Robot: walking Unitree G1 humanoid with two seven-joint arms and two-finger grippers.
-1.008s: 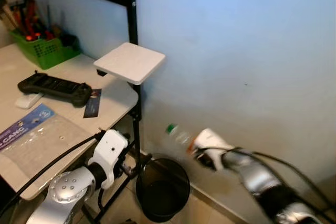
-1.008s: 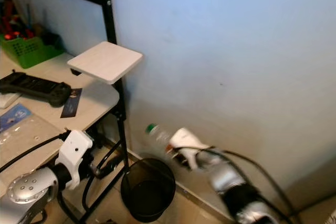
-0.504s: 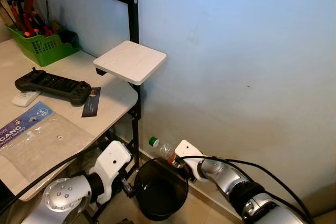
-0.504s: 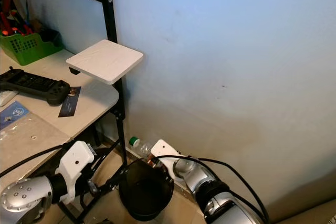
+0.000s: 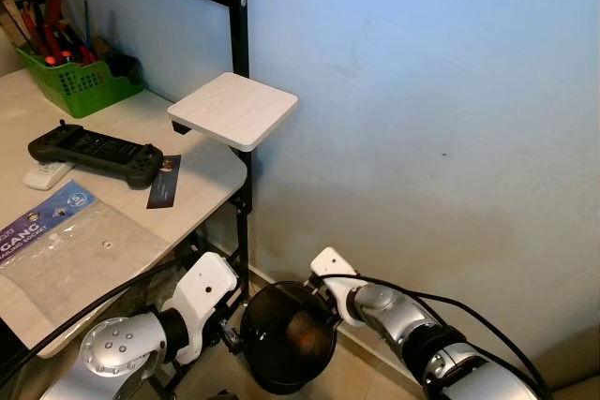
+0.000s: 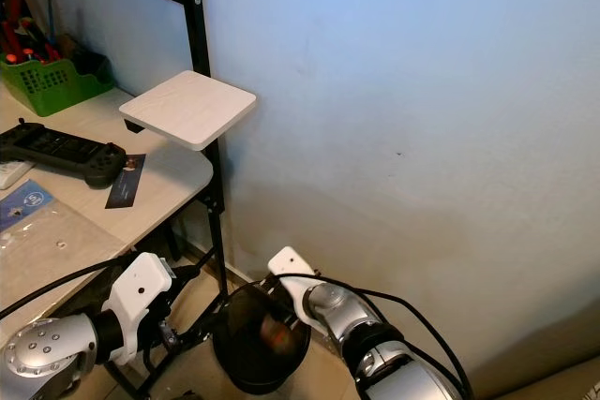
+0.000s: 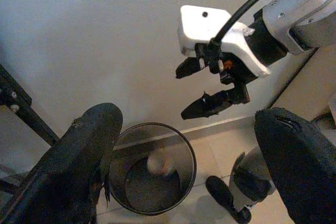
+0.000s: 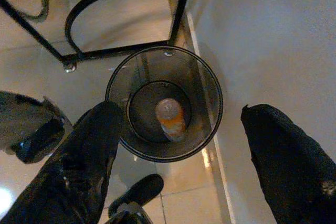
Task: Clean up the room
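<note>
Standing on pale floor tiles (image 8: 31, 77), a black bin (image 8: 210, 85) beside the wall (image 5: 422, 91)

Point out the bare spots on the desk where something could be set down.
The small raised shelf is bare. The desk is free along its rounded edge beside the dark card. It is crowded farther left: black controller, plastic bag, green basket.

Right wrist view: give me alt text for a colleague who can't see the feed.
Looking straight down between the open right gripper fingers, a plastic bottle with an orange label is falling into a round black wire-mesh bin. The bin stands on pale floor tiles beside the wall, near a black metal table frame.
</note>
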